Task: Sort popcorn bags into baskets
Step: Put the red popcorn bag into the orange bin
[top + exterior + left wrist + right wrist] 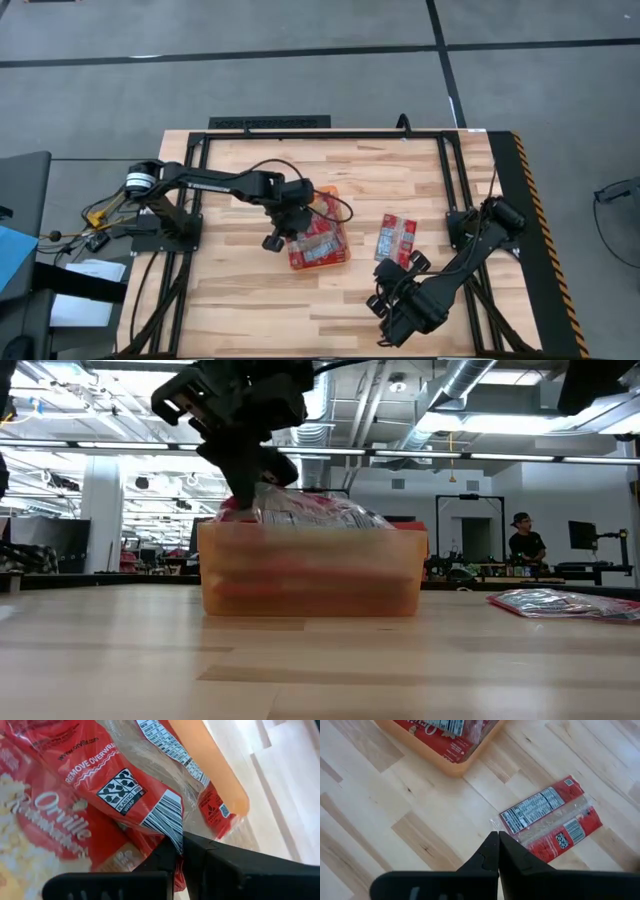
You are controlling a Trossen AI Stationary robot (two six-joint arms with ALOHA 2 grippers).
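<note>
High view. The orange basket (318,245) sits near table centre, heaped with red popcorn bags (320,238). The left gripper (285,228), at the basket's 9 o'clock edge, pinches one packet's corner (167,820). A lone bag (396,238) lies at 3 o'clock; the right gripper (398,312), fingers together and empty, hovers at 5 o'clock.

Bags (318,243) red w/ yellowish popcorn print, black-white barcodes; loose bag (547,825) red w/ white label. Basket (310,570) orange. Worktop (250,300) pale wood planks, black-yellow striped edge. Pincers black.
</note>
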